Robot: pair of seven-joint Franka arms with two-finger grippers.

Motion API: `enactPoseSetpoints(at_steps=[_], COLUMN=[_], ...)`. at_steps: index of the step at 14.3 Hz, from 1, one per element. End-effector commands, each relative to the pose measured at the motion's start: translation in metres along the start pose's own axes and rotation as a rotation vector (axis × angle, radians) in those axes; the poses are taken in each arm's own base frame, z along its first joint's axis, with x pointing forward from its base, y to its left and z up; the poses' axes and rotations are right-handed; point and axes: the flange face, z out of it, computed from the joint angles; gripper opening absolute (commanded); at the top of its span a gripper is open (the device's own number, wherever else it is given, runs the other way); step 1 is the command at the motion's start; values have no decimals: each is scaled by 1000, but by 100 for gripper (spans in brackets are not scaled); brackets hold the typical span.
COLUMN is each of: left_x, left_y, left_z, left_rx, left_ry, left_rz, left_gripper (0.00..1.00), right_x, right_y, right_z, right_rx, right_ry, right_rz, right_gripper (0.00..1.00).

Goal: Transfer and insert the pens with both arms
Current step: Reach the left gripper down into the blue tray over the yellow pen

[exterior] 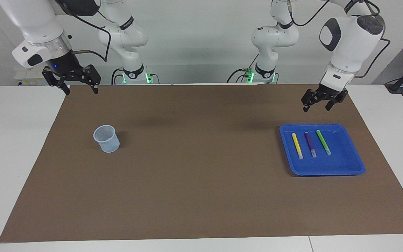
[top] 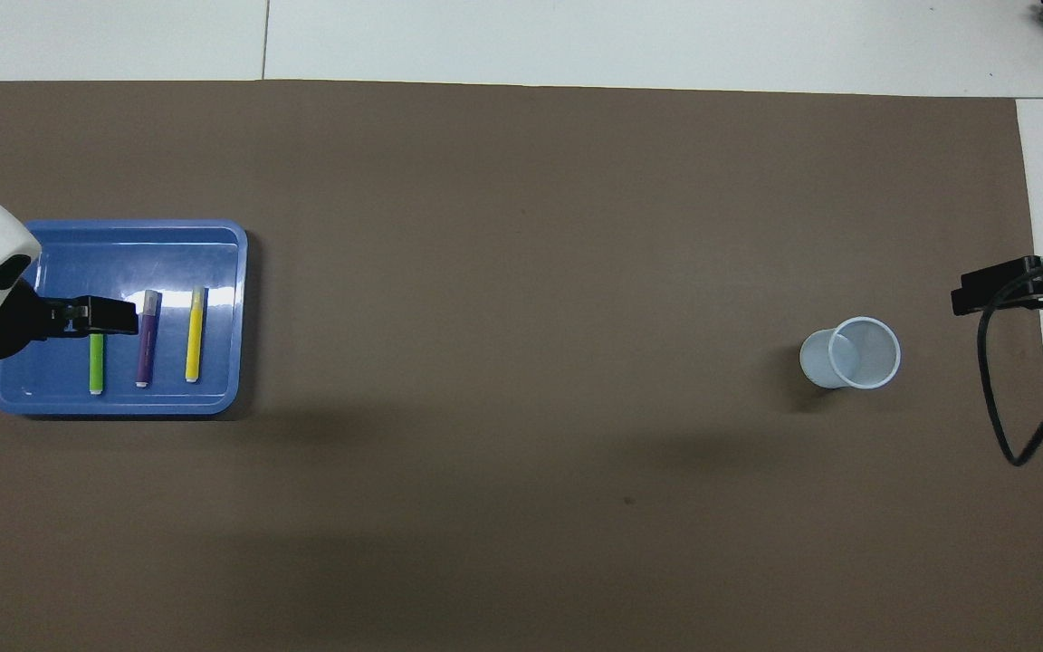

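Three pens lie side by side in a blue tray [exterior: 327, 168] toward the left arm's end of the table: yellow [exterior: 297, 145], purple [exterior: 310, 144] and green [exterior: 323, 142]. My left gripper [exterior: 316, 108] hangs open in the air above the tray, holding nothing. In the overhead view the left gripper [top: 91, 317] covers one end of the green pen [top: 96, 367], beside the purple pen [top: 148, 344] and the yellow pen [top: 195, 340]. My right gripper [exterior: 82, 91] waits open and empty over the mat's edge at the right arm's end, and also shows from above [top: 1001, 288].
A pale translucent cup [exterior: 107, 139] stands upright on the brown mat [exterior: 201, 175] toward the right arm's end, seen from above too [top: 852, 355]. A black cable [top: 1006, 426] loops down beside the right gripper. White table [exterior: 19, 140] borders the mat.
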Motion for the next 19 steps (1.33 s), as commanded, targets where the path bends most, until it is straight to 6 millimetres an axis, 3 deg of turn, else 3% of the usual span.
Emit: enactPoseSetpoints(at_steps=[1, 12, 19], left_x=[3, 26, 37], left_y=[2, -2, -4], left_z=[28, 107, 169], left_rx=[-11, -7, -17], left_ry=[-3, 11, -18], left_rz=[15, 6, 14], left_gripper=[100, 100, 100], right_x=[-5, -5, -5], right_y=[1, 1, 1], right_z=[-1, -1, -1], right_rx=[5, 5, 5], right_ry=[-2, -2, -2], right_rz=[-2, -2, -2], right_gripper=[100, 100, 100])
